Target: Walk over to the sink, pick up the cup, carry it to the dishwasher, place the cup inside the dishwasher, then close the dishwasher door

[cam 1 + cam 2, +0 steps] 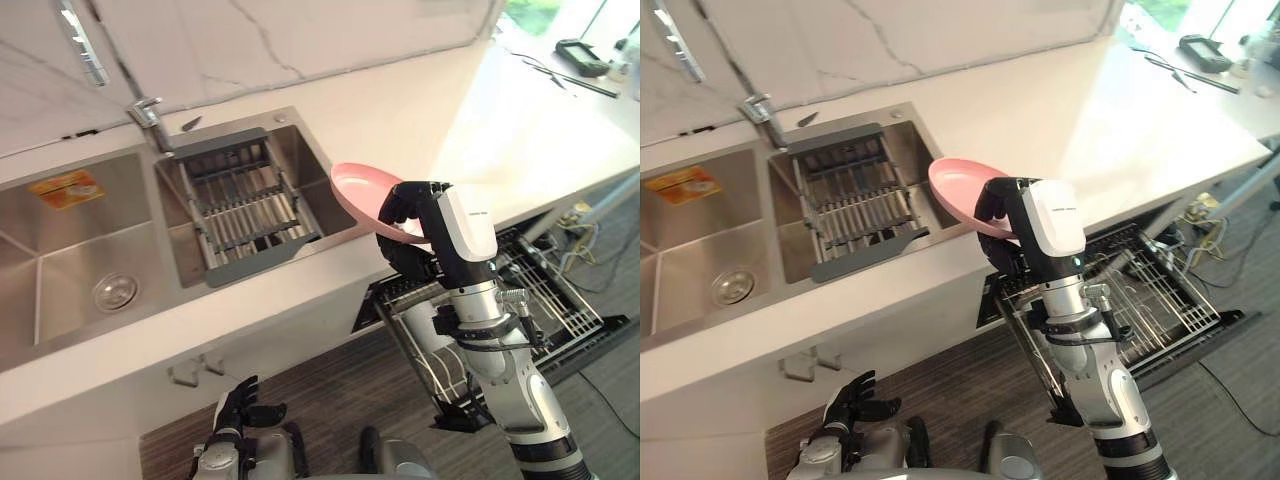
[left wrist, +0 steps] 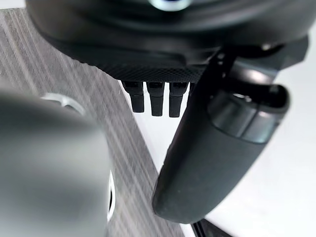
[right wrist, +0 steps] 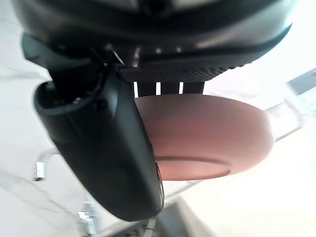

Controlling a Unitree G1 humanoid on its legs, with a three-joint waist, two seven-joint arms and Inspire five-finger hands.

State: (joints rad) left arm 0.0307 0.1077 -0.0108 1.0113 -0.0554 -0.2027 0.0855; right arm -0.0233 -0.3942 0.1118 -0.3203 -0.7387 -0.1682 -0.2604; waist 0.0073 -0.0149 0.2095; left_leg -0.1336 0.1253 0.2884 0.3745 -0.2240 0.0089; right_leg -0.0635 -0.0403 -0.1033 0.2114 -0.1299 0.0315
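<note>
The carrying step looked to be in hand. The right hand (image 1: 400,212) had its fingers and thumb curled round the rim of a shallow pink round bowl (image 1: 358,188). It held the bowl tilted in the air above the front edge of the white stone table (image 1: 480,130). The steel sink (image 1: 300,150) with its grey slatted drainer (image 1: 245,205) lay at about 9 o'clock from the bowl. The pulled-out wire rack (image 1: 545,290) of the open dishwasher (image 1: 600,335) lay lower, at about 4 o'clock. The left hand (image 1: 240,405) hung low near the floor at 7 o'clock, fingers loosely spread, holding nothing. The next move probably called for swinging the bowl toward 4 o'clock and lowering it into the rack, clear of the table edge.
</note>
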